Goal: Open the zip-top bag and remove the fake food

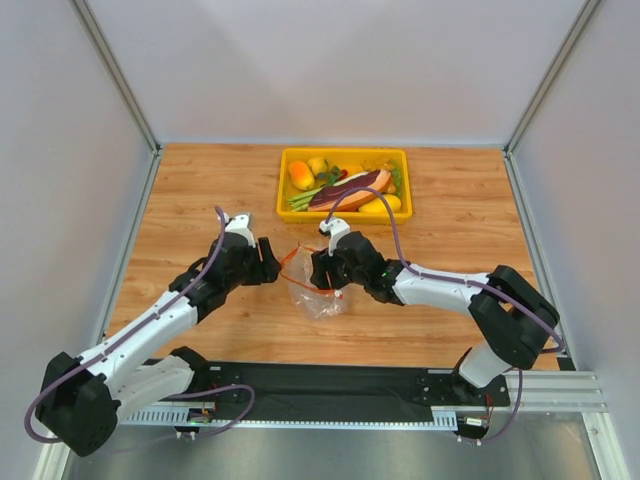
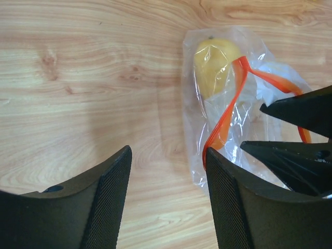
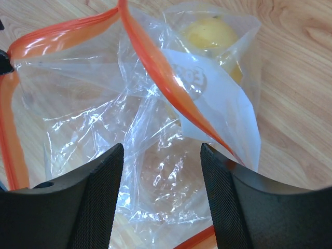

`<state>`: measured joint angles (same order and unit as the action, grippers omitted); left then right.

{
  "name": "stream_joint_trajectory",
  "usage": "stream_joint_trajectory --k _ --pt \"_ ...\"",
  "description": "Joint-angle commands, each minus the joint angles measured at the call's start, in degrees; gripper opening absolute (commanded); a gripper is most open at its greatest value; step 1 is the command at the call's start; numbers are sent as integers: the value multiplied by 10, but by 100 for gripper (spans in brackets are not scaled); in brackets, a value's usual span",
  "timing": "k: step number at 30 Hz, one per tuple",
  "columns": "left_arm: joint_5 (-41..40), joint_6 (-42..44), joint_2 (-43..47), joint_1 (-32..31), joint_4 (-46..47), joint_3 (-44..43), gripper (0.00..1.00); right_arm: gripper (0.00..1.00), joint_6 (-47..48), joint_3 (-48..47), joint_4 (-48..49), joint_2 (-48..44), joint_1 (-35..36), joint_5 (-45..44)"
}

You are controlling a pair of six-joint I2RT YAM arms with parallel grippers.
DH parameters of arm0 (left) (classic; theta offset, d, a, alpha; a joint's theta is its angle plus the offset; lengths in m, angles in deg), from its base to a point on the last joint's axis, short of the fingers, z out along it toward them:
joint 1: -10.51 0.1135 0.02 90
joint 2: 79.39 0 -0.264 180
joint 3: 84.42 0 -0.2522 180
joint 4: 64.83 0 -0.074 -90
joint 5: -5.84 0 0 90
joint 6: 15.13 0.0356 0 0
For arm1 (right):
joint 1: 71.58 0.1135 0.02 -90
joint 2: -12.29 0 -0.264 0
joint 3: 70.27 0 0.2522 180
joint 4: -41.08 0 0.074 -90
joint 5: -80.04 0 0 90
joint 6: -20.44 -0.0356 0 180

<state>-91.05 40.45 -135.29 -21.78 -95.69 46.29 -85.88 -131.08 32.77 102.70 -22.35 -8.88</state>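
The clear zip-top bag (image 1: 316,293) lies crumpled on the wooden table, its red-orange zip strip (image 3: 155,67) parted into an open loop. A small yellow fruit (image 3: 209,34) sits inside it, also showing in the left wrist view (image 2: 214,64). My right gripper (image 1: 326,277) is open, and its fingers straddle the bag's clear plastic (image 3: 155,171) from above without closing on it (image 3: 162,150). My left gripper (image 1: 268,262) is open and empty over bare wood just left of the bag (image 2: 167,155). I cannot see the white slider tab.
A yellow bin (image 1: 290,212) stands at the back centre. It holds a dark maroon meat slice (image 1: 349,190), an orange piece (image 1: 301,176) and other toy food. The right gripper's black fingers (image 2: 301,132) show at the right edge of the left wrist view.
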Motion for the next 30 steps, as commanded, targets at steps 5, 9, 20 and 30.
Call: stream_joint_trajectory --k 5,9,20,30 --pt "128 54 71 9 156 43 70 63 -13 -1 6 -25 -3 0" --pt "230 65 130 8 186 73 71 63 -6 -8 -11 -23 -3 -8" --pt "203 6 132 83 199 84 75 63 -12 17 -20 -52 -2 -9" --pt "232 3 -119 84 216 -20 61 63 -30 27 -7 -63 -3 8"
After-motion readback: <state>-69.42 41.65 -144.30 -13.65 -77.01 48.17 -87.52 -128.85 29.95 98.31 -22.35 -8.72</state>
